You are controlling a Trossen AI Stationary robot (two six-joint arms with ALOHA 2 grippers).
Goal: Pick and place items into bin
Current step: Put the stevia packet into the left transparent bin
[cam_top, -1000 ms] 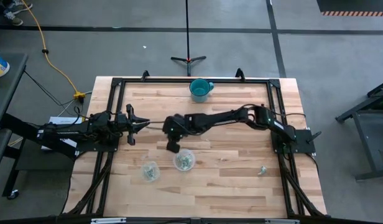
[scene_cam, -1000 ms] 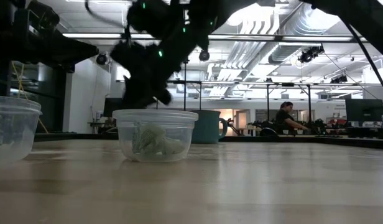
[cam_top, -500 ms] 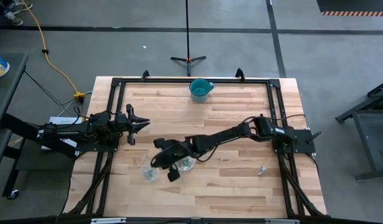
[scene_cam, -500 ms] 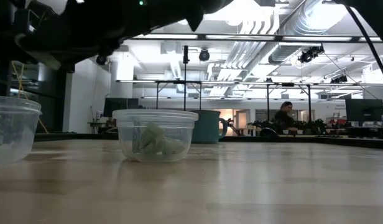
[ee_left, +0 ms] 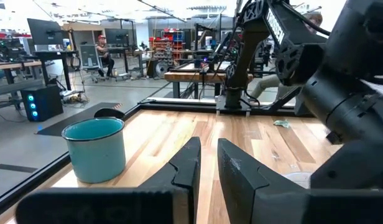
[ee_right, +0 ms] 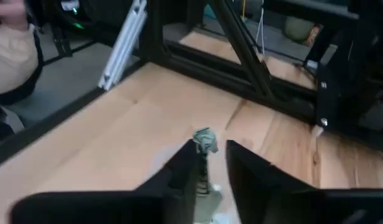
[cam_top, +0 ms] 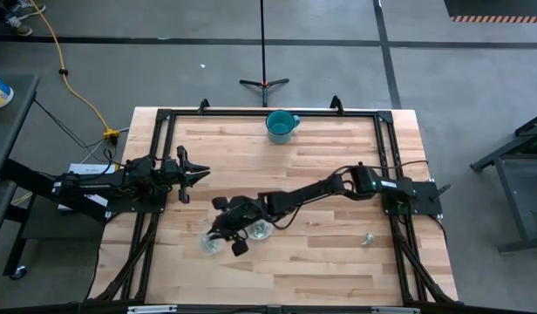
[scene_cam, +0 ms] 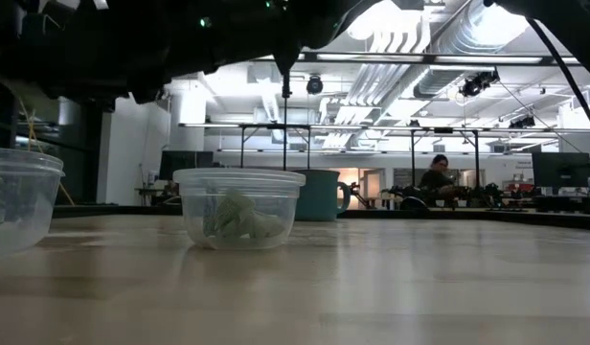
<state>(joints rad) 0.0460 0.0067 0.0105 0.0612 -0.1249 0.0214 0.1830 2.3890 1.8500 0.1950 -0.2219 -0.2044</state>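
Observation:
My right gripper (cam_top: 227,234) reaches across the table and hovers over the left of two clear bins. It is part open and opening, holding nothing. The left bin (cam_top: 209,243) stands just below it. The second bin (cam_top: 260,229) holds several pale green pieces (scene_cam: 239,217). One more item (cam_top: 368,237) lies loose on the wood near the right edge. My left gripper (cam_top: 203,173) waits partly open at the table's left side, level, pointing right. My right gripper has nothing between its two fingers. The pieces seen just past the fingertips lie in the left bin.
A teal cup (cam_top: 282,126) stands near the far edge, also seen in the left wrist view (ee_left: 95,149). A black frame (cam_top: 164,118) borders the wooden table. Bare wood spreads between the bins and the right side. A person (scene_cam: 437,182) sits in the room far behind.
My right gripper has swung from the far side of the second bin toward the near-left, passing over that bin and reaching over the left bin. In the low view its dark body has left the spot above the bin. The bins have stayed put.

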